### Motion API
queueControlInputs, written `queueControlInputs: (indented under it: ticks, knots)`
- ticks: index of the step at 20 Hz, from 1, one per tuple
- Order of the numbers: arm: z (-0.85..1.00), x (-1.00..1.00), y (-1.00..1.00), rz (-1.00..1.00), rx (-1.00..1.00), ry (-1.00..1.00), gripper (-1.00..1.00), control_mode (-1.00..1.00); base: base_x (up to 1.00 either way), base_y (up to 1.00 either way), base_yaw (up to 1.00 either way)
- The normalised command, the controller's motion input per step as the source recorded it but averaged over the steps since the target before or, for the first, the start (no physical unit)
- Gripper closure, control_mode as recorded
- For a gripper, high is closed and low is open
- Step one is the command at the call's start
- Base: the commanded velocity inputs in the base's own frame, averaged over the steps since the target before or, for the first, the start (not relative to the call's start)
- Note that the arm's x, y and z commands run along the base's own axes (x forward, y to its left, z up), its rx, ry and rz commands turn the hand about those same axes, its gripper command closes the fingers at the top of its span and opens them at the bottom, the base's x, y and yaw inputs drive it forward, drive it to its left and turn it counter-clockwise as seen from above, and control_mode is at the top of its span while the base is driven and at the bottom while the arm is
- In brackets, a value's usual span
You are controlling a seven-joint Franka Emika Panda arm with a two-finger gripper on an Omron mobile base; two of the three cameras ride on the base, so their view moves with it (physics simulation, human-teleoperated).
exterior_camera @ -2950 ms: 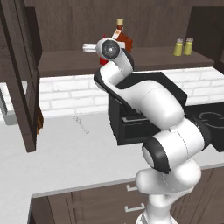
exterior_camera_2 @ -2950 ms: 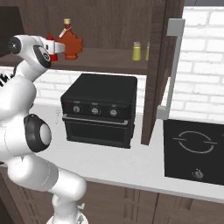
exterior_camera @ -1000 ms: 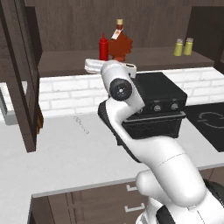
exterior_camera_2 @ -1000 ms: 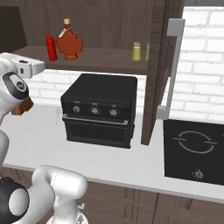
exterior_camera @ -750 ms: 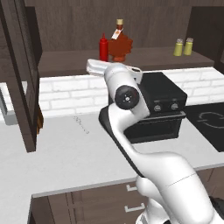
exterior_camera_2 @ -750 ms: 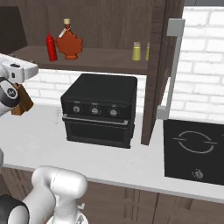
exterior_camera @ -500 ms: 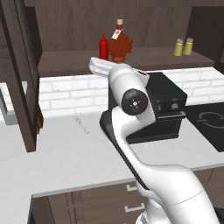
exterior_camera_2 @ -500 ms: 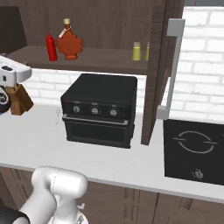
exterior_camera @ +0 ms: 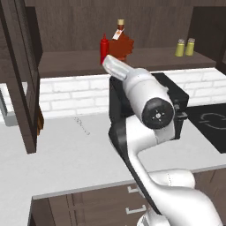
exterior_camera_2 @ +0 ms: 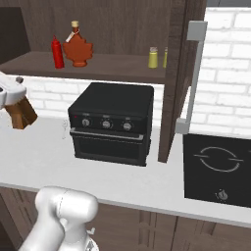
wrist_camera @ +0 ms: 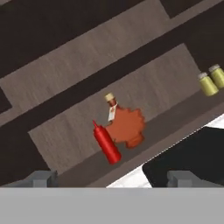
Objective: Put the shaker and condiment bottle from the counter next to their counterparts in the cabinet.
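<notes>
The red condiment bottle [exterior_camera: 104, 47] is seen standing upright on the cabinet [exterior_camera: 66, 62] shelf, just beside the amber maple-leaf bottle [exterior_camera: 121, 45] with its cork stopper; from the hand view the two appear to touch or overlap, the red bottle [wrist_camera: 106, 143] in front and to one side of the leaf bottle [wrist_camera: 126, 125]. Two yellow-green shakers [exterior_camera: 185, 47] are set side by side farther along the same shelf, well apart from the bottles, near the open cabinet door in the right base view, where one shaker [exterior_camera_2: 153, 58] is plainly seen and the other is partly hidden behind the door's edge.

The gripper [wrist_camera: 112, 178] is held back from the shelf, its two dark tips spread wide at the bottom of the hand view, with nothing between them; the red bottle is framed above the gap but is not touched. In the left base view the white arm [exterior_camera: 145, 132] is raised in front of the shelf, its wrist pointed toward the bottles.

Below the cabinet, a black countertop oven [exterior_camera_2: 110, 122] is placed on the pale counter [exterior_camera_2: 147, 179], with a black cooktop [exterior_camera_2: 218, 166] to one side and white brick tiling behind. A brown wooden block [exterior_camera_2: 20, 112] is seen standing on the counter at the far end.
</notes>
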Motion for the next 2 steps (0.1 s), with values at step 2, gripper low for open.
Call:
queueControlInputs:
  ticks: [2]
  knots:
    - [0.0, -0.53, -0.56, -0.01, 0.19, 0.0, -1.0, -1.0, 0.0, 0.0, 0.0]
